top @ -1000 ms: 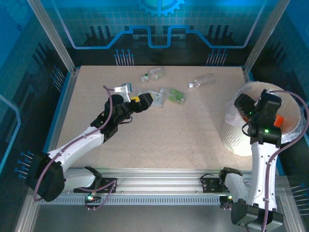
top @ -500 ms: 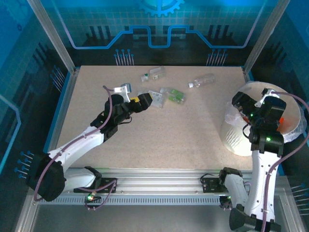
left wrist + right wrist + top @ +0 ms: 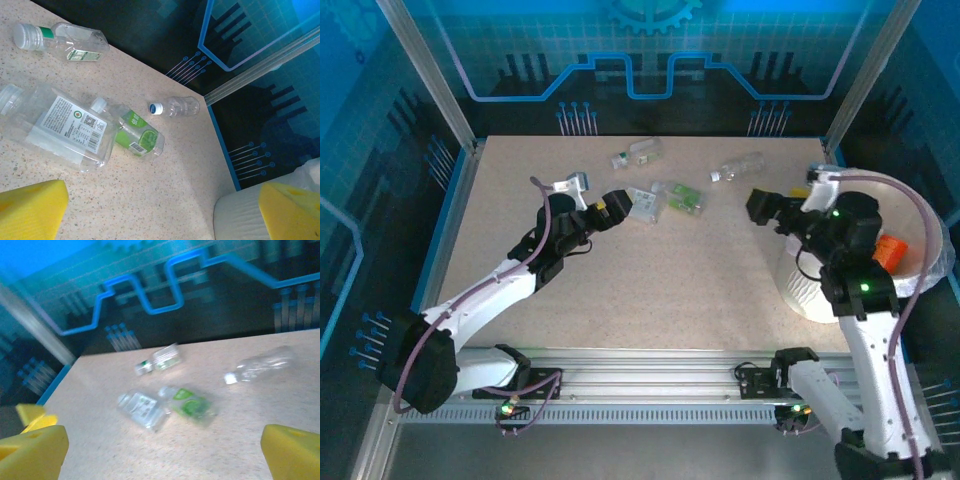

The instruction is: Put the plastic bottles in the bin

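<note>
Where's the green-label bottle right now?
In the top view, the green-label bottle lies on its side just right of the white-label bottle, which is directly in front of the open left hand.

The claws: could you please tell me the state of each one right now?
Left claw: open, holding nothing.
Right claw: open, holding nothing.

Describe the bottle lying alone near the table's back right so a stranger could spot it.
Find the big white bin at the table's right edge, then look left toward the back. A clear bottle lies there on its side, alone; unlike the other bottles, it shows no label.
</note>
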Action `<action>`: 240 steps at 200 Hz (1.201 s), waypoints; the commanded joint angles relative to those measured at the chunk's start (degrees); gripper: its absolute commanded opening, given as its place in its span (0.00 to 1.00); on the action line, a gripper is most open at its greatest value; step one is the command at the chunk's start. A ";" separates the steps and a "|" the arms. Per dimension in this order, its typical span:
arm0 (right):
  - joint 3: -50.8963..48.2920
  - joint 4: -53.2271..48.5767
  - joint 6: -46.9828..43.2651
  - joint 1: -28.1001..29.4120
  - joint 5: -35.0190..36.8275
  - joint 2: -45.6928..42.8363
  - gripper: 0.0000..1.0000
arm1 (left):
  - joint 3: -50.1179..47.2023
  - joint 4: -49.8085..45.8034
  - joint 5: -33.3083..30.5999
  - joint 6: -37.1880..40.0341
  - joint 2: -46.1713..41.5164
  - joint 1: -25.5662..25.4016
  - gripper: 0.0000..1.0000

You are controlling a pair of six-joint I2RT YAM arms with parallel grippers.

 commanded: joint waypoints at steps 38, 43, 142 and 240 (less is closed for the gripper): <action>6.23 3.18 -6.03 16.15 12.41 16.34 1.00 | -1.50 0.48 -0.16 -1.38 -0.94 1.22 0.99; 6.61 3.33 -5.88 17.10 12.89 17.87 1.00 | -1.71 0.29 -0.27 -1.36 -1.10 1.28 0.99; 17.12 4.87 -21.53 23.79 17.31 50.18 1.00 | 0.31 -17.30 -6.11 -5.39 -1.51 4.15 0.99; 35.56 -8.27 -36.19 13.23 17.38 73.36 1.00 | 1.80 -21.89 -5.14 -6.77 0.36 5.98 0.99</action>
